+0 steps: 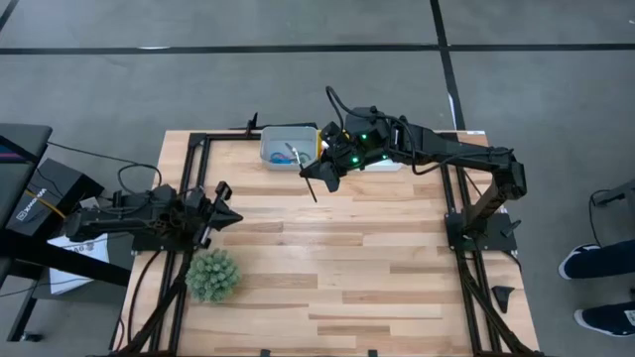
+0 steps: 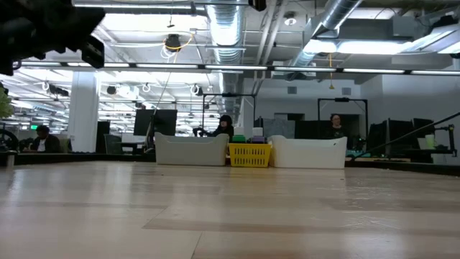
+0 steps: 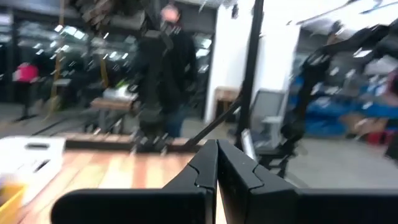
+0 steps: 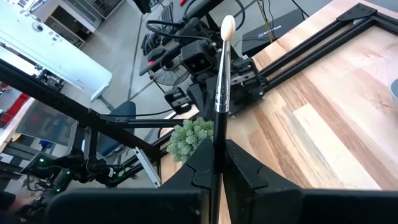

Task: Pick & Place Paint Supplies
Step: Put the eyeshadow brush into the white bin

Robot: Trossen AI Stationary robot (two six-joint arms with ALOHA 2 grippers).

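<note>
My right gripper (image 1: 319,178) hangs over the far middle of the table, just in front of the trays, shut on a thin dark-handled brush (image 4: 221,87) with a silver ferrule and a pale tip. Blue-handled scissors (image 1: 293,154) lie in the grey tray (image 1: 270,149) at the far edge. My left gripper (image 1: 230,216) waits shut above the table's left side, touching nothing. My right gripper pinches the brush's dark handle (image 4: 217,134) between its two fingers (image 4: 245,165). The brush runs across the fingers, its pale bristle tip (image 4: 227,28) sticking out beyond them. It is lifted clear of the table, its handle slanting toward the near right.
A spiky green plant ball (image 1: 212,275) sits on the table's near left, close to my left arm. A yellow tray (image 2: 249,154) and a white tray (image 2: 309,152) stand beside the grey one at the far edge. Bare wood lies in the middle and on the right.
</note>
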